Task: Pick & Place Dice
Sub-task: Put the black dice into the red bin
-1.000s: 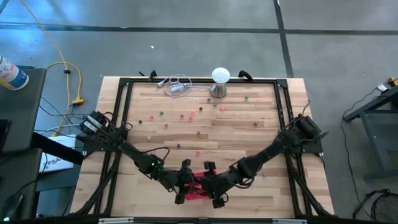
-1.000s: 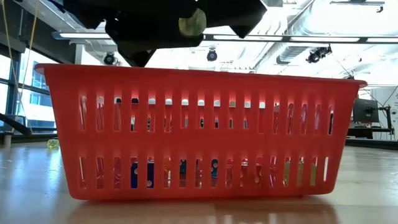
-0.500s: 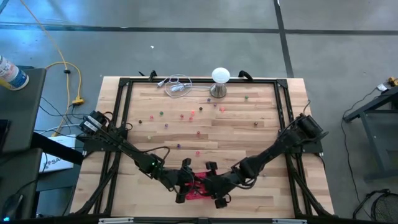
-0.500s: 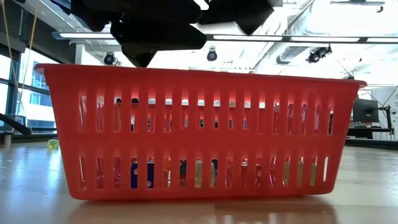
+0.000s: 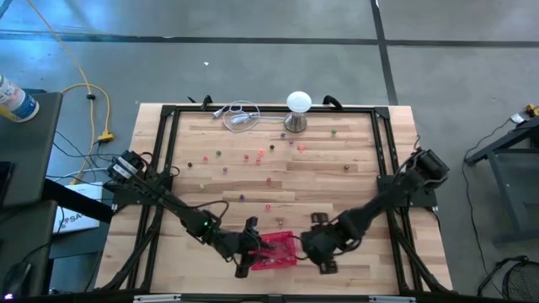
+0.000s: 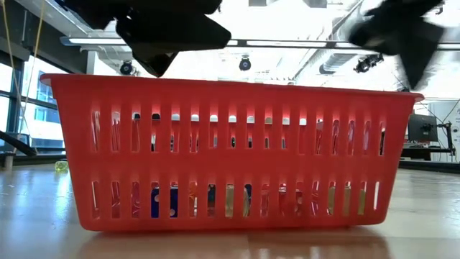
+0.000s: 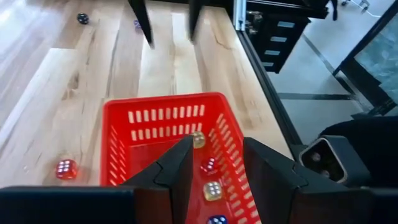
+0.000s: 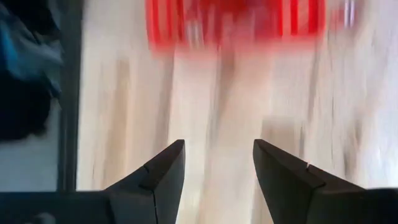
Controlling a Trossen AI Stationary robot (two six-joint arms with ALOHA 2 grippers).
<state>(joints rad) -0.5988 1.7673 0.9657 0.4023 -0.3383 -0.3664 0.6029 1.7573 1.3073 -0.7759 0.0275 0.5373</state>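
Hovering over the red basket (image 7: pixel 163 124), our left hand (image 7: pixel 214 163) is spread and empty; right hand (image 8: pixel 217 163), spread beside it, next needs another die (image 7: pixel 66 168) off the tabletop (image 5: pixel 320 181).

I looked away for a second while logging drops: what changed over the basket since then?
The right gripper swung off the red basket toward the table's right side, open and empty. A yellowish die seen above the rim earlier is gone. The left gripper, the basket and the loose dice stayed put.
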